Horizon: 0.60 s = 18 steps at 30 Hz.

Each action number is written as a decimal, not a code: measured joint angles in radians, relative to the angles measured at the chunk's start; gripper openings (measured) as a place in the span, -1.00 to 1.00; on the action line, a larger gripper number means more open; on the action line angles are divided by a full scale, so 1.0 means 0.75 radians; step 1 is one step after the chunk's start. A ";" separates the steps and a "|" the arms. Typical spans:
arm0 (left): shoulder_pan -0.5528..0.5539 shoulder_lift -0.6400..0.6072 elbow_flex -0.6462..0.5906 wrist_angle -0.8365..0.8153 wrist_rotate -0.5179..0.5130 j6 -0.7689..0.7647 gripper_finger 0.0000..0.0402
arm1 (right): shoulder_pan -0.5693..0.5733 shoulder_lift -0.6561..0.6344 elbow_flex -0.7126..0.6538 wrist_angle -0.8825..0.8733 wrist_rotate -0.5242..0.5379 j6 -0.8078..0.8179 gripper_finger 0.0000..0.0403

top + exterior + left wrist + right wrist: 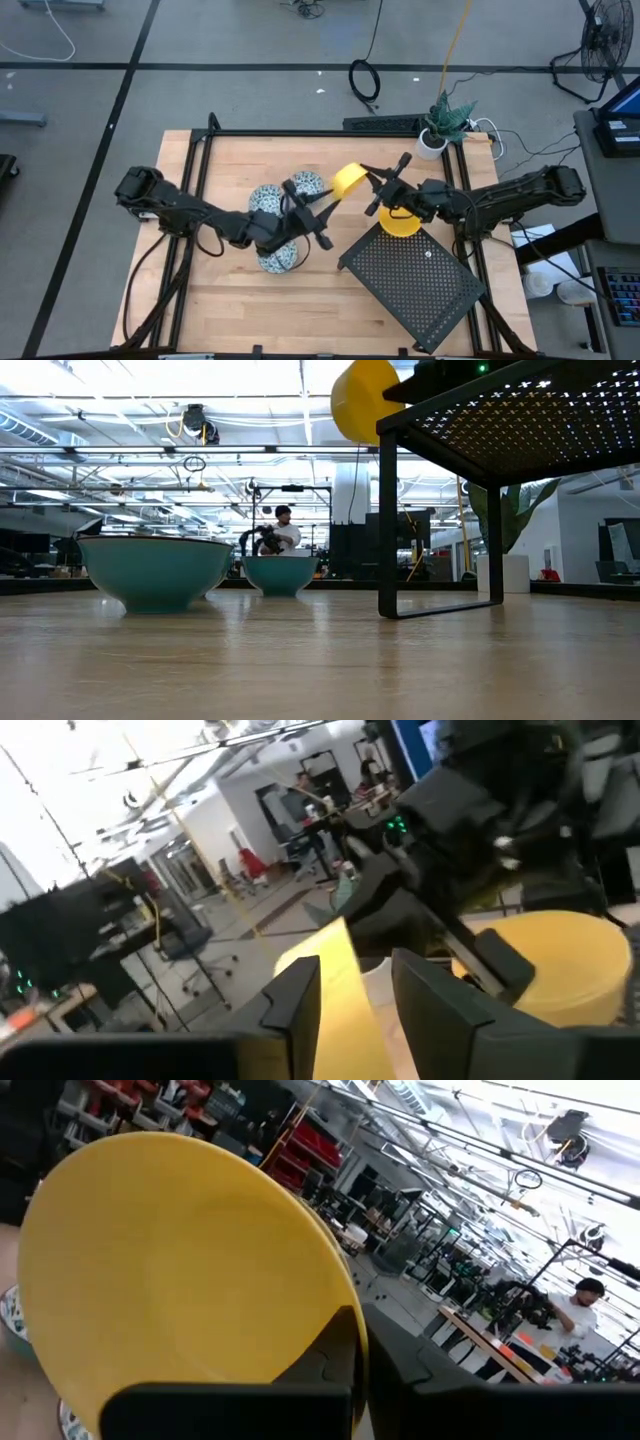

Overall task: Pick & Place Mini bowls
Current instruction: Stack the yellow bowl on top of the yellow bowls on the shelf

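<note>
High view shows a yellow bowl (348,180) held tilted in the air at frame centre, between the left gripper (322,208) and the right gripper (381,187). The right gripper is clamped on its rim; the left gripper's fingers (300,1010) straddle the opposite edge, parted. I judge the bowl rigid, light and smooth, so the thin rim is the only sensible hold and it may slip or swing. Another yellow bowl (400,222) sits on the black perforated rack (415,280) right of centre; three patterned bowls (266,202) crowd below the left arm, and a potted plant (440,125) stands upper right.
</note>
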 joint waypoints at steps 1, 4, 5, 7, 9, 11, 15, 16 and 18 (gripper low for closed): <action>-0.010 0.000 -0.001 0.001 -0.016 0.024 -0.34 | 0.000 -0.005 0.000 -0.007 -0.001 0.007 -1.00; -0.051 -0.005 0.000 0.001 -0.112 0.086 -0.31 | 0.005 -0.044 0.000 -0.049 -0.002 0.031 -1.00; -0.064 -0.006 0.000 -0.001 -0.150 0.095 -0.30 | 0.007 -0.063 0.000 -0.068 -0.004 0.043 -1.00; -0.092 -0.009 -0.001 -0.011 -0.201 0.119 -0.31 | 0.017 -0.104 0.000 -0.110 -0.015 0.073 -1.00; -0.119 -0.041 -0.001 -0.088 -0.222 0.133 -0.31 | 0.030 -0.155 0.000 -0.171 -0.051 0.118 -1.00; -0.132 -0.084 -0.001 -0.231 -0.201 0.077 -0.33 | 0.047 -0.212 0.001 -0.221 -0.108 0.180 -1.00; -0.107 -0.214 -0.003 -0.693 0.037 -0.226 -0.34 | 0.082 -0.300 0.001 -0.359 -0.250 0.304 -1.00; -0.085 -0.250 -0.003 -0.773 0.139 -0.297 -0.34 | 0.088 -0.316 0.000 -0.375 -0.286 0.318 -1.00; -0.039 -0.323 -0.007 -0.914 0.349 -0.390 -0.34 | 0.100 -0.345 0.001 -0.369 -0.323 0.325 -1.00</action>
